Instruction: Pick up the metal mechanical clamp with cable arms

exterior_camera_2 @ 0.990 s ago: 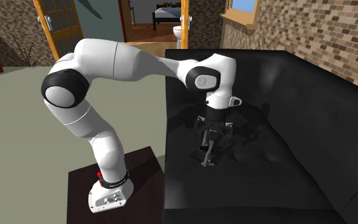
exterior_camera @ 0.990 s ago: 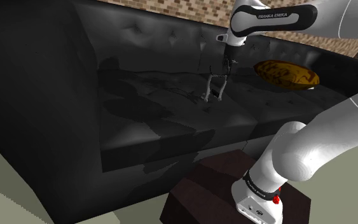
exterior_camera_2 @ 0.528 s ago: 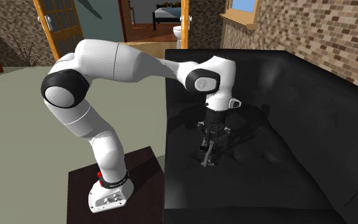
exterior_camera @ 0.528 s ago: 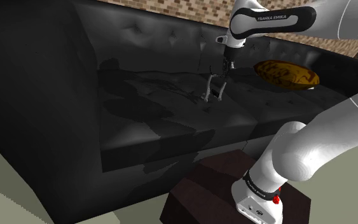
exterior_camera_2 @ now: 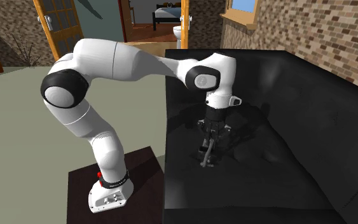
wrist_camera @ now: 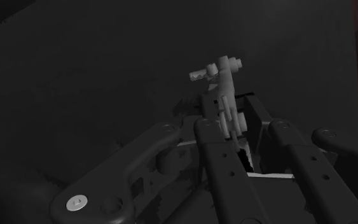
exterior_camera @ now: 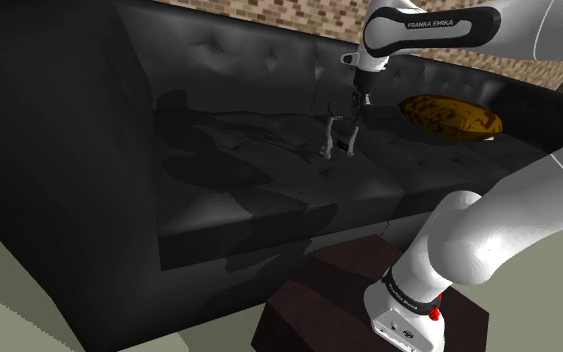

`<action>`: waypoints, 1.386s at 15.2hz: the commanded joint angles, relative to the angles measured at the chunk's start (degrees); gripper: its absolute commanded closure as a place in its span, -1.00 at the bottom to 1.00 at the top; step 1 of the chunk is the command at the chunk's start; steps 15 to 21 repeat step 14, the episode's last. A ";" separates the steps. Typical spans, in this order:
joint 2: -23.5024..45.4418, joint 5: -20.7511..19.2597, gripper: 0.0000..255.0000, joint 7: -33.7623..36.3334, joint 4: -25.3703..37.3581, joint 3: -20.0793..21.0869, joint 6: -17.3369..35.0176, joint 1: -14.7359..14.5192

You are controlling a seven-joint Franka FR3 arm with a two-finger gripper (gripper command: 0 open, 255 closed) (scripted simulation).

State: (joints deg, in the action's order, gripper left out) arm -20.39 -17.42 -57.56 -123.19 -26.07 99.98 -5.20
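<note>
The clamp is a grey metal piece with thin arms, standing upright on the black sofa seat. In the second exterior view the clamp hangs below my hand with its lower end at the cushion. My gripper comes down from above and is shut on the clamp's upper part; the gripper looks narrow there. In the wrist view the clamp's pale toothed head sticks out past the gripper, and its dark linkage lies against one finger.
A brown and yellow patterned cushion lies on the seat just beyond the hand in the shoulder view. The sofa's tufted backrest rises behind the clamp. The dark stand sits on the floor beside the sofa's front edge.
The fingers, spread wide a second ago, have drawn together around the clamp's top. The clamp itself stays at nearly the same spot on the seat.
</note>
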 commanded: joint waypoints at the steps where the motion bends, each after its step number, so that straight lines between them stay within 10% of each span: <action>1: -0.04 0.16 1.00 -0.13 1.41 0.24 -1.46 -0.10; 21: 0.50 0.95 1.00 -1.51 10.34 1.15 -9.81 -0.50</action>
